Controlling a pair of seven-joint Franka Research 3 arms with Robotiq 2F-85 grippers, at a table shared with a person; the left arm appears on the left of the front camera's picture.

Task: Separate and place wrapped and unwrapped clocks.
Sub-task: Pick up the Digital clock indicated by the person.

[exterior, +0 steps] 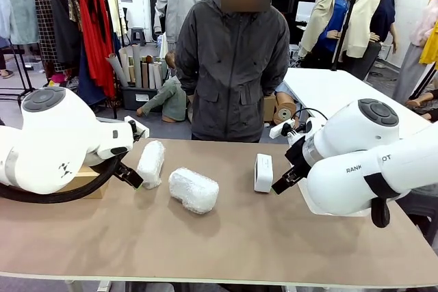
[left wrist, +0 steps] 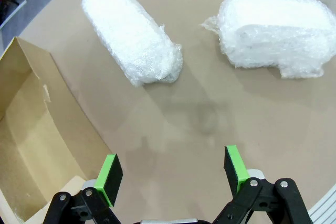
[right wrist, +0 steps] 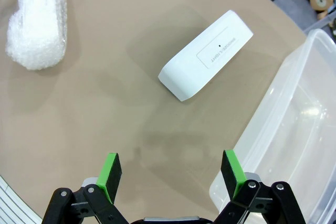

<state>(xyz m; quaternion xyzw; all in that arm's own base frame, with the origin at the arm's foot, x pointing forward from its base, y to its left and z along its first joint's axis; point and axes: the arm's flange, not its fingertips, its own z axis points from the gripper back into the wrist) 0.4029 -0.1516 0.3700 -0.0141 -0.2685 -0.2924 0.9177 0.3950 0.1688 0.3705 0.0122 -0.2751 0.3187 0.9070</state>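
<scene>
Sorting not yet begun. My left gripper [left wrist: 173,174] and right gripper [right wrist: 172,174] hang released, empty. Next, in my judgement: left straddles the near wrapped clock [left wrist: 131,35], right the bare clock [right wrist: 206,54].

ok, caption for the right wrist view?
Open right tool over table: bare clock ahead, wrapped clock and clear bin flanking.

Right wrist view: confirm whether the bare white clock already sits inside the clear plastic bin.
No, the bare white clock lies on the table beside the clear plastic bin.

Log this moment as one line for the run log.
left gripper: open, empty, beside wrapped clock | right gripper: open, empty, beside bare clock | second wrapped clock: mid-table, untouched
</scene>
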